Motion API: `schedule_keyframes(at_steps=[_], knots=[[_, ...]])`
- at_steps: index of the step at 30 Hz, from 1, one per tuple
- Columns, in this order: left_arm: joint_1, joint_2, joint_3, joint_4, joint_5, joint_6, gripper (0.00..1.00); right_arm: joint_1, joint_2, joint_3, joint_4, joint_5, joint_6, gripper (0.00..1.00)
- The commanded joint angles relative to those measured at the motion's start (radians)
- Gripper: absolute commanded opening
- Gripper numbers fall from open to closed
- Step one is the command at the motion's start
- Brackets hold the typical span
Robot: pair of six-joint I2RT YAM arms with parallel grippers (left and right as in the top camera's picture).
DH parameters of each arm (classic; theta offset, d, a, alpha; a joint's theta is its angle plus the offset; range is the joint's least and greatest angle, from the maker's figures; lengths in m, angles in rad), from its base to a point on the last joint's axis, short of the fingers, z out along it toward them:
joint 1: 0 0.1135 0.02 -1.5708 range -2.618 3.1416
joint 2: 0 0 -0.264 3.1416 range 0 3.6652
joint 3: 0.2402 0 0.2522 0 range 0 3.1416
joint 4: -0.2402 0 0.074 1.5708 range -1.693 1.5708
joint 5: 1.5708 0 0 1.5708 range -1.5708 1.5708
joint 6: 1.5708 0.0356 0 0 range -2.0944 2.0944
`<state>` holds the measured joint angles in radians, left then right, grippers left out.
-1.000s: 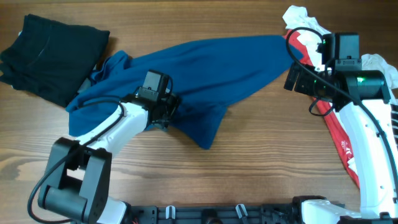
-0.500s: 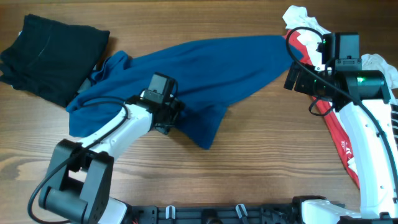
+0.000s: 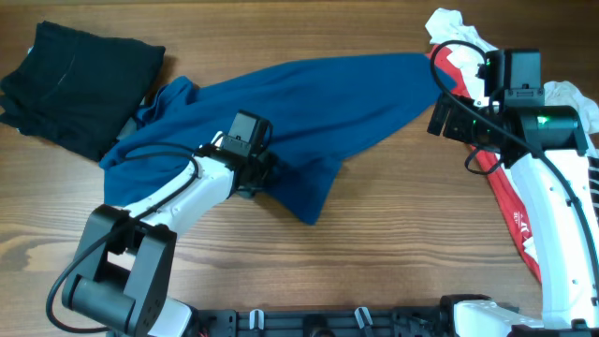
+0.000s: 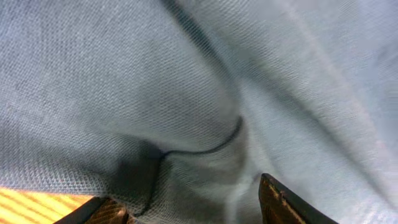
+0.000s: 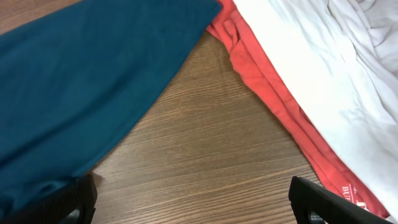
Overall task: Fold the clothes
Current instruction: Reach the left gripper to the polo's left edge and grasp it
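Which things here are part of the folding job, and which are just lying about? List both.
Part of the job:
- blue polo shirt, spread across the table, bunched between the fingers of the left tool
- red T-shirt, at the right side
- white T-shirt, next to the red one

Lying about:
- black cloth pile, far left corner, away from both tools

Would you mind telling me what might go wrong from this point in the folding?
The left gripper straddles a bunched fold at the near edge of the blue shirt; pinching there may lift several layers crumpled. The shirt's right end lies against the red shirt and white shirt near the open right gripper; a grasp there might catch them too. Its left end meets the black garment, which could get dragged.
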<state>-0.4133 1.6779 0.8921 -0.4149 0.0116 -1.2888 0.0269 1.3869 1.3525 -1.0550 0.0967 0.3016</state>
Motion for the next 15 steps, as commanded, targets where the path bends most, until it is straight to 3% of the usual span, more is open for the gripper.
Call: schedule_keyframes(at_steps=[1,13,15], knots=[[-0.002,0.019,0.010,0.004,-0.040,-0.003,0.54,-0.002,0.004,0.007,0.003,-0.012,-0.011,1.00],[-0.002,0.019,0.010,0.009,-0.059,-0.002,0.08,-0.002,0.004,0.007,0.003,-0.012,-0.011,1.00],[-0.002,0.018,0.010,0.009,-0.059,0.002,0.04,-0.002,0.004,0.007,0.003,-0.012,-0.011,1.00]])
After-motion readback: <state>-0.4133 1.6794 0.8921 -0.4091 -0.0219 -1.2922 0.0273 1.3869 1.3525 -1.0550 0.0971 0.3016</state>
